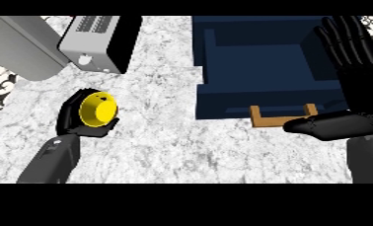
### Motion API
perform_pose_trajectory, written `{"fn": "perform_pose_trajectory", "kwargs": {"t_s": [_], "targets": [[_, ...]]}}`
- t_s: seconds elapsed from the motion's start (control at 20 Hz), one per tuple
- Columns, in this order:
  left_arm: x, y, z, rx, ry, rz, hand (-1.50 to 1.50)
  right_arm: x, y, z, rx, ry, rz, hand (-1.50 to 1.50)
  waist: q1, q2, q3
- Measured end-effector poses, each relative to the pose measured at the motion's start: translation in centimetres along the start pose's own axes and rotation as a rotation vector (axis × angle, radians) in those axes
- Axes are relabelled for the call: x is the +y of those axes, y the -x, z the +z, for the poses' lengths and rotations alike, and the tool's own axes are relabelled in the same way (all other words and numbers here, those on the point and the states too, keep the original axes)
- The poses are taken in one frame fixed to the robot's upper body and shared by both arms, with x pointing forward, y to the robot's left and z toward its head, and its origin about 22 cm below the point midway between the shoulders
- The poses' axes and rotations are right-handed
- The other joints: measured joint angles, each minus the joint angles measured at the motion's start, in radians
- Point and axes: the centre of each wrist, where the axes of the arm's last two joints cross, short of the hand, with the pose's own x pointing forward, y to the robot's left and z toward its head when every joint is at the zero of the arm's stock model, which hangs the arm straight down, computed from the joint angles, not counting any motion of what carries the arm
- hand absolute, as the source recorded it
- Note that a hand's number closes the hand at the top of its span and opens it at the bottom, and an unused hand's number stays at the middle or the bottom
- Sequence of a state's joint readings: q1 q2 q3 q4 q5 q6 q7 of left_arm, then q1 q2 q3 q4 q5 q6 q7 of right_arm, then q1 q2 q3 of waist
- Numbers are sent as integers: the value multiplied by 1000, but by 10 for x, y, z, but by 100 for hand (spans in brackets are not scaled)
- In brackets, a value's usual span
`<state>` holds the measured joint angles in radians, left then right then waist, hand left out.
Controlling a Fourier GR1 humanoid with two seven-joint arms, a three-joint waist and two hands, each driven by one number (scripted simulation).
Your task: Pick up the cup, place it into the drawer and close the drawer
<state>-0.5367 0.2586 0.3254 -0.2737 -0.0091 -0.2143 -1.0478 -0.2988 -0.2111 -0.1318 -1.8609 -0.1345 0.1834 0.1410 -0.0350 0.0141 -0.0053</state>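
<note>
We see the yellow cup [97, 109] already in the left hand [82, 116], fingers curled round it, over the table [160, 136] at the left, its mouth tipped toward us, axis leaning up. The open blue drawer [255, 67] lies well right of it. The right hand [348, 72] rests open beside the drawer's wooden handle [282, 117].

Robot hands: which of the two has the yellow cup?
The left robot hand, curled round the yellow cup left of the drawer. The right robot hand is open, holding nothing.
</note>
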Motion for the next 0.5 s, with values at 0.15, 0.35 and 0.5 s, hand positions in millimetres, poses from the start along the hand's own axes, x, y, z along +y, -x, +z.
{"fn": "perform_pose_trajectory", "kwargs": {"t_s": [0.15, 0.35, 0.5], "targets": [[-10, -1, -7, -41, -22, 39, 150, 3, 2, -1, 2, -2, -3, -150, 5, -1, 1], [-31, 5, -8, -78, -83, 81, 150, -3, 2, -1, 2, 4, 3, -150, 10, -4, 2], [-48, -2, -28, -119, -66, 105, 150, -8, -1, 2, 9, 6, 5, -150, 17, -9, 3]]}}
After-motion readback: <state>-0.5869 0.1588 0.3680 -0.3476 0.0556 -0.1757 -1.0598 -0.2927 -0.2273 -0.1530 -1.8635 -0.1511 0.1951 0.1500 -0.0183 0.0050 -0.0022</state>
